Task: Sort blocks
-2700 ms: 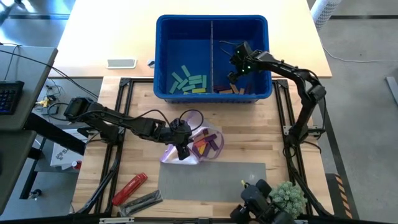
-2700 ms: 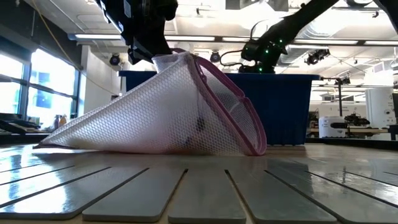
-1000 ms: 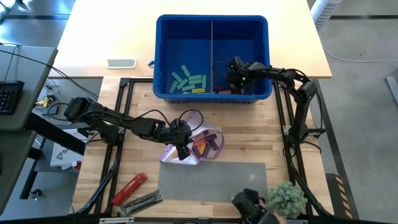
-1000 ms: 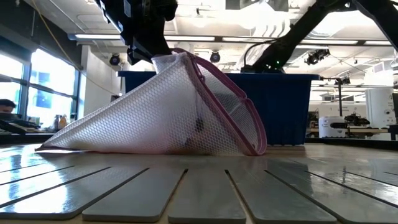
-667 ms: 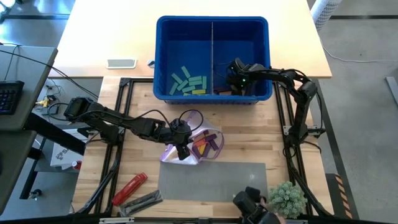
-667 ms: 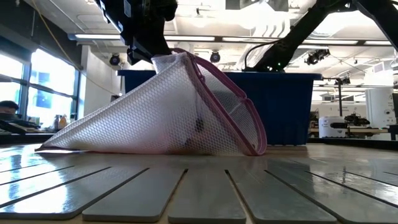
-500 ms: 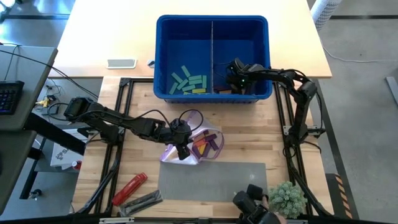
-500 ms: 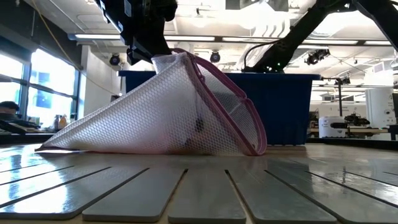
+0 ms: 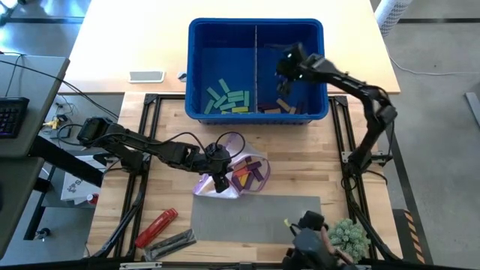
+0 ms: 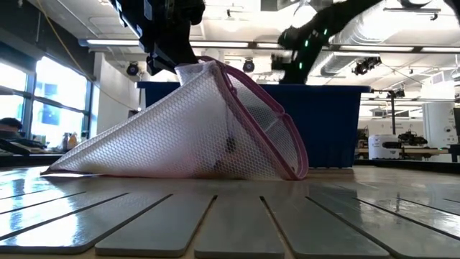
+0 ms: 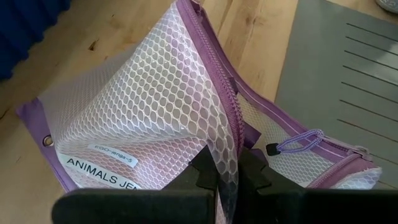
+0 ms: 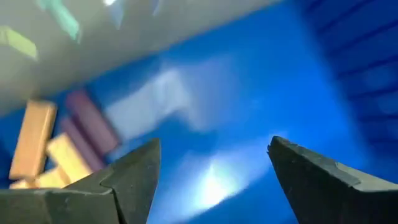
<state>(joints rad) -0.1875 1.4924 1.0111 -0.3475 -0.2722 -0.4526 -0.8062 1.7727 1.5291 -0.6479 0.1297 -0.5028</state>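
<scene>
High view, as I log it: blue bin (image 9: 196, 67) holds teal and lime blocks (image 9: 227, 97) in its left compartment, tan and purple blocks (image 9: 279, 109) in its right. My right gripper (image 9: 283, 72) hangs over that right compartment, fingers spread and empty. My left gripper (image 9: 220, 182) pinches the mesh bag (image 9: 241, 177) on the table, more blocks inside.

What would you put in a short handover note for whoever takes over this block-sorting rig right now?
Left gripper: shut on the mesh bag, holding it up on the table.
Right gripper: open, empty, above the blue bin's right compartment.
Done: teal and lime blocks in the left compartment; purple and tan blocks in the right.
Left: blocks in the bag.
</scene>
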